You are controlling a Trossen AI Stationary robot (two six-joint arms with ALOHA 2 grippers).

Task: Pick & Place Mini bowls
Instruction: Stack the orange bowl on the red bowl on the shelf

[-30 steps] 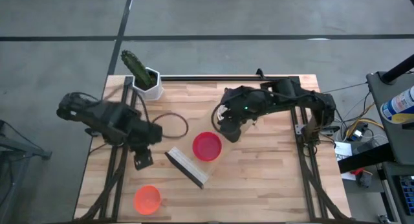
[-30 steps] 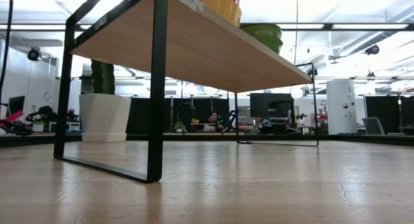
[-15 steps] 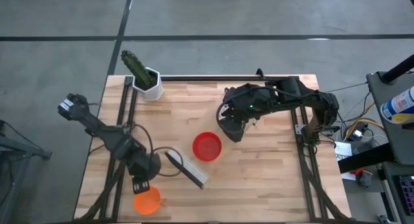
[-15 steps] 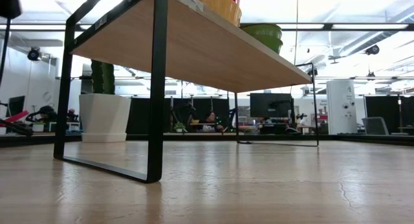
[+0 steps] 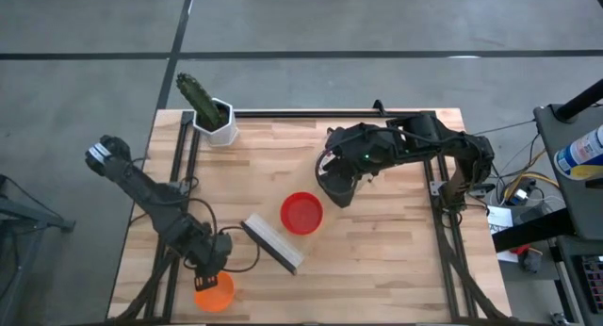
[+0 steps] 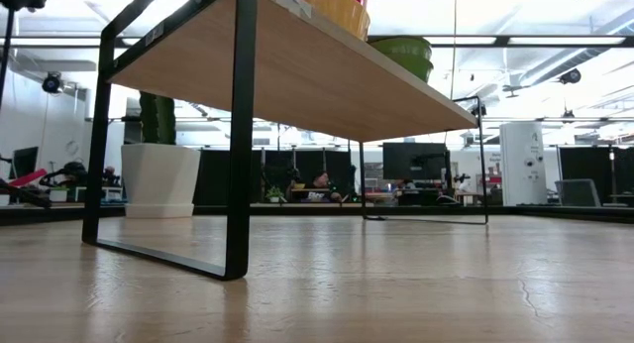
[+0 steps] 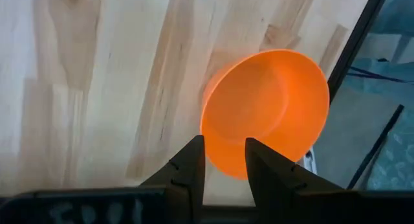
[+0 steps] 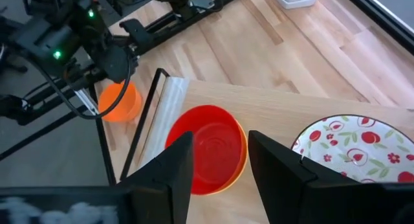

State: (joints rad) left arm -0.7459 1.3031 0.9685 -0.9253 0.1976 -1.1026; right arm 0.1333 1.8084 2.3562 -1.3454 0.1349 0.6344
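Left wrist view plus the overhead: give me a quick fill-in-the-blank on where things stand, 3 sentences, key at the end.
1. The left gripper is poised at the rim of the ____ mini bowl.
2. In the high view, the right gripper hovers beside the ____ mini bowl.
3. The white square pot at the table's far edge holds a ____.

Missing words: orange; red; cactus

Two dark, matte, jointed arms. Left arm (image 5: pixel 151 203): pale tag at its outer joint, black cable looped alongside. Right arm (image 5: pixel 396 147): small green indicator light, bundled cables.
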